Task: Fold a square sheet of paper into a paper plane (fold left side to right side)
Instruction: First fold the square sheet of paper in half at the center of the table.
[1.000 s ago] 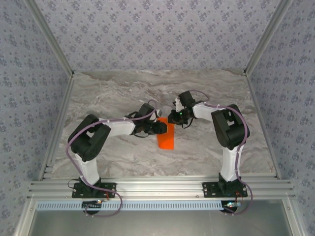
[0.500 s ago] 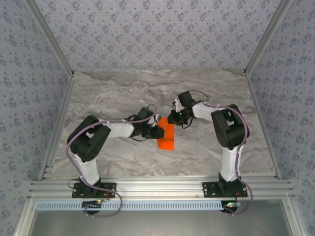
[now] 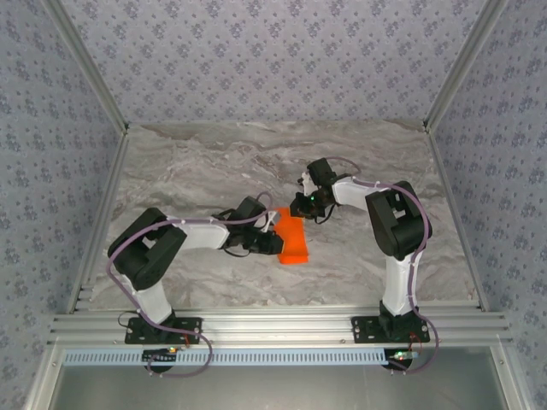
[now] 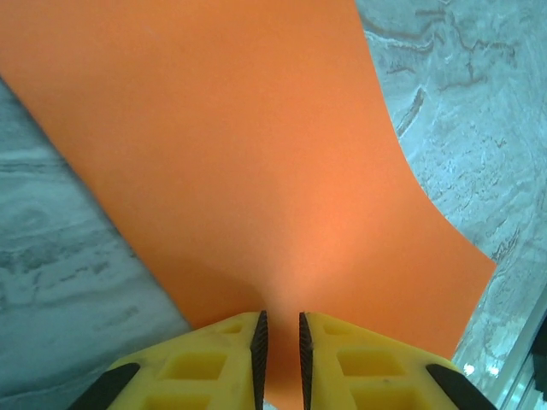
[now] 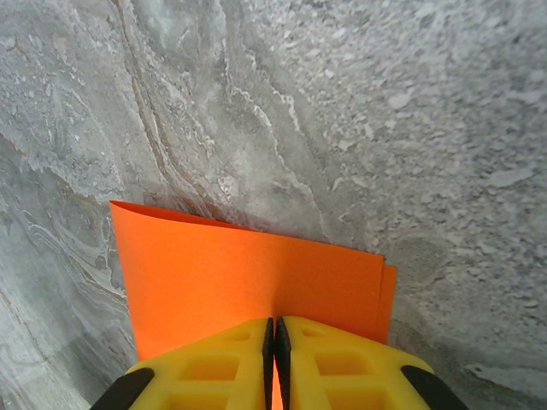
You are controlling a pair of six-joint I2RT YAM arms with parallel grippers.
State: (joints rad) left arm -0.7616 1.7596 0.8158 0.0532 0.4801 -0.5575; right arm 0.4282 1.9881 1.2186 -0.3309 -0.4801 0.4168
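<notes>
smack in the middle of the overhead view sits the square sheet of paper [image 3: 293, 242], doubled over into a narrow strip, with its long axis running top-to-bottom of the frame at a slight lean. my right end effector [image 5: 274, 342] is at the strip's upper end. its fingers are pressed flat together with the orange layers going in between, so that one's pinching it. my left end effector [image 4: 279, 342] meets the strip's long edge from the frame's left side. the jaws are narrow, just a thin slit with orange showing in it, and i honestly can't tell if it's actually biting. on the left wrist cam the sheet bows up off the surface [image 3: 214, 162] toward me. my guess is the next move is pressing the crease down along that long axis, and the left arm's the nearer one for that. plenty of bare surface all round the strip to work in.
</notes>
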